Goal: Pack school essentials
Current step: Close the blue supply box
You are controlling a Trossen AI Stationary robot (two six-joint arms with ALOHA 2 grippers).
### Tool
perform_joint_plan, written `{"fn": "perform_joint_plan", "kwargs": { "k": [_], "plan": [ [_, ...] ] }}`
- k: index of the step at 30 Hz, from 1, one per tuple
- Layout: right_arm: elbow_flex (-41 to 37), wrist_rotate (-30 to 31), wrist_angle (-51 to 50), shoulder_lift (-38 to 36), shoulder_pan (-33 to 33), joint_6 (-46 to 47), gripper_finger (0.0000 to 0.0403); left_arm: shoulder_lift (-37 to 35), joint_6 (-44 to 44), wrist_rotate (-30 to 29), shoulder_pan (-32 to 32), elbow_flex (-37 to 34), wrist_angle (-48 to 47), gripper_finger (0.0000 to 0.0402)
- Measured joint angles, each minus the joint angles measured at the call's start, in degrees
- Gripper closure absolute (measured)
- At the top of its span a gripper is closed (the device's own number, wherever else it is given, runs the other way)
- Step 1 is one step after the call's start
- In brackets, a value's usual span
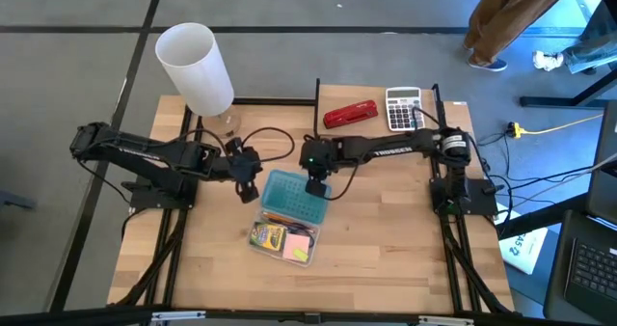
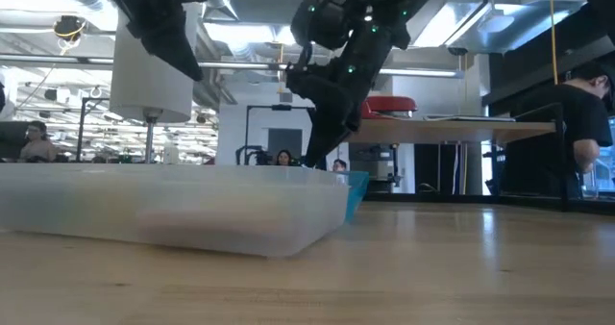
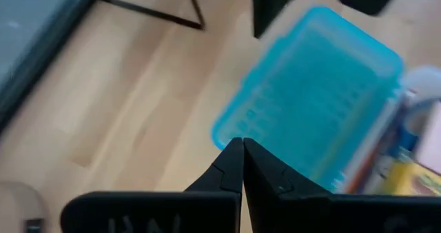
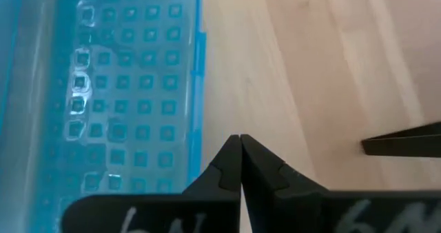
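Note:
A pencil case lies open mid-table, its blue lid (image 1: 294, 197) flat toward the far side and its clear base (image 1: 282, 239) nearer. In the base are the green-yellow crayon box (image 1: 267, 235), a pink sticky-note pad (image 1: 300, 242) and orange pencils (image 1: 282, 219). I cannot make out scissors, a yellow block or a pen. My left gripper (image 1: 249, 187) is shut, high above the table, left of the lid. My right gripper (image 1: 316, 185) is shut, pointing down beside the lid's right edge (image 4: 200, 88). My left gripper's shut fingertips (image 3: 233, 150) hang well above the blue lid's height; they do not touch it. My right gripper's shut fingertips (image 4: 233, 150) hover over bare wood just beside the lid's edge, and no touch shows.
At the far edge stand a red stapler (image 1: 350, 114) and a grey calculator (image 1: 403, 108). A tall white cylinder (image 1: 196, 67) rises at the far left corner. A black cable (image 1: 275, 138) loops behind the case. A person (image 1: 511, 17) stands beyond the table.

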Motion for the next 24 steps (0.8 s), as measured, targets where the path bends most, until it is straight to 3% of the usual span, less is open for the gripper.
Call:
{"fn": "perform_joint_plan", "kwargs": {
  "k": [5, 10, 15, 20, 24],
  "plan": [
    [0.0, -2.5, 0.1, 0.8, -0.3, -0.8, 0.0398, 0.0, -2.6, 8.9, -1.4, 0.0, -3.9, 0.0402],
    [0.0, -2.9, 0.1, 1.0, -0.3, -1.5, 0.0398, 0.6, -11.6, 16.4, -4.4, -0.2, -11.3, 0.0402],
    [0.0, -3.8, 0.1, 1.0, -0.3, -1.5, 0.0398, 1.0, -20.9, 24.5, -8.6, -3.9, -8.3, 0.0402],
    [0.0, -4.3, 0.1, 1.0, -0.3, -1.6, 0.0398, 1.0, -24.7, 24.7, -12.4, -7.7, -0.1, 0.0401],
    [0.0, -4.4, 0.1, 1.0, -0.2, -1.7, 0.0398, 1.0, -28.5, 22.1, -12.7, -7.9, 0.3, 0.0402]
  ]
}}
